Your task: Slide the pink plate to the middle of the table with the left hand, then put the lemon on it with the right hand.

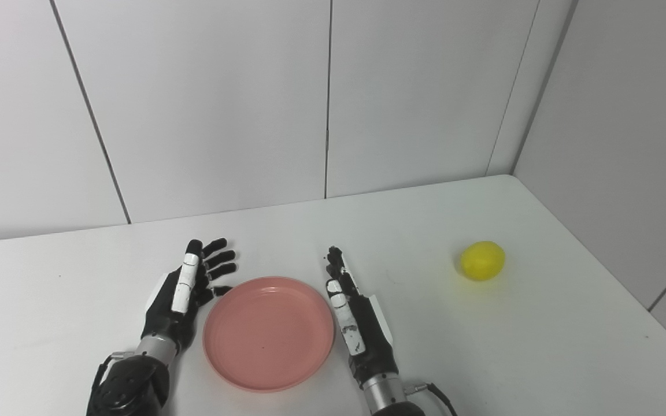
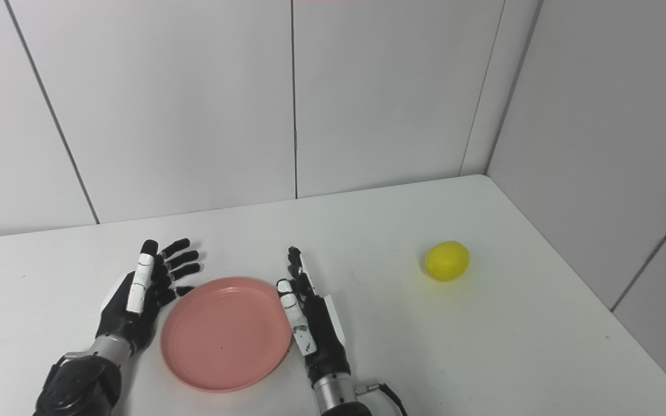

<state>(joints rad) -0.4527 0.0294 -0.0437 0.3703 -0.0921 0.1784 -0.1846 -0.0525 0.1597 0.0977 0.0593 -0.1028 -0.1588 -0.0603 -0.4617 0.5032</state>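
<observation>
The left hand [image 1: 180,294] had its fingers [image 1: 217,260] spread and empty just left of the pink plate [image 1: 268,333]; the right hand [image 1: 356,315] lay open, fingers straight, just right of it. The lemon [image 1: 483,261] sat well off to the right on the bench [image 1: 541,346], nearer the right hand, its long axis roughly crosswise

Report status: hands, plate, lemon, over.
Left robot hand open beside pink plate. Right robot hand open, opposite side. Lemon far right, untouched. Path clear.
</observation>
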